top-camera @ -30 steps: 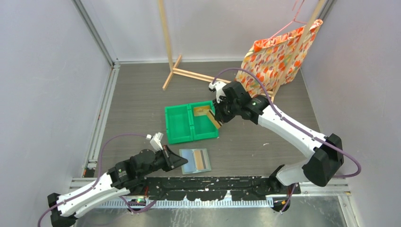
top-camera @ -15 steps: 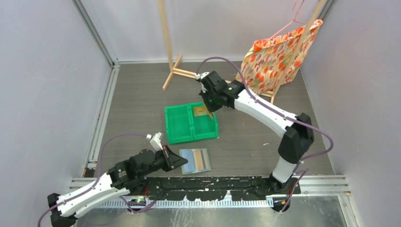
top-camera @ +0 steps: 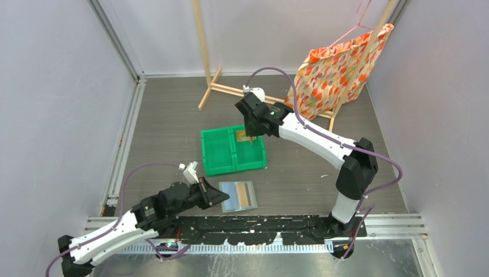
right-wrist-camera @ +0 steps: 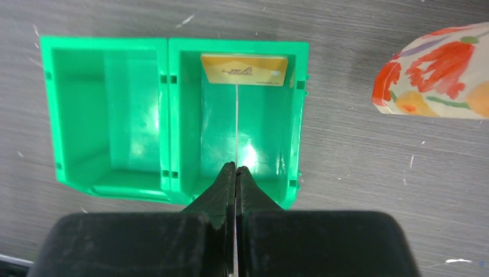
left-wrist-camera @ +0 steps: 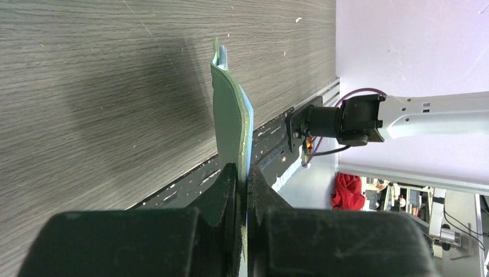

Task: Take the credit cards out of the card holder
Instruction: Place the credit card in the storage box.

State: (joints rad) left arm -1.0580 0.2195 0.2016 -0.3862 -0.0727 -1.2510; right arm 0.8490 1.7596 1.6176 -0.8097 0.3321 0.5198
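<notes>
- Over the green bin's (right-wrist-camera: 106, 43) right compartment, the right gripper (right-wrist-camera: 236, 168) is pinched tight on a thin card (right-wrist-camera: 236, 124), seen edge-on.
- A tan card (right-wrist-camera: 244, 69) lies at that compartment's far end. It has a dark logo and small print, way too tiny to read.
- Near the table's front edge, the left gripper (left-wrist-camera: 242, 176) is clamped on the card holder (left-wrist-camera: 228, 109), which is open with an orange-tan card (top-camera: 245, 195) in it.

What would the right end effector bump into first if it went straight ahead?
Probably the green bin: the right end effector, shut on a thin card, points into the compartment holding a tan card. Depth is unclear.
</notes>
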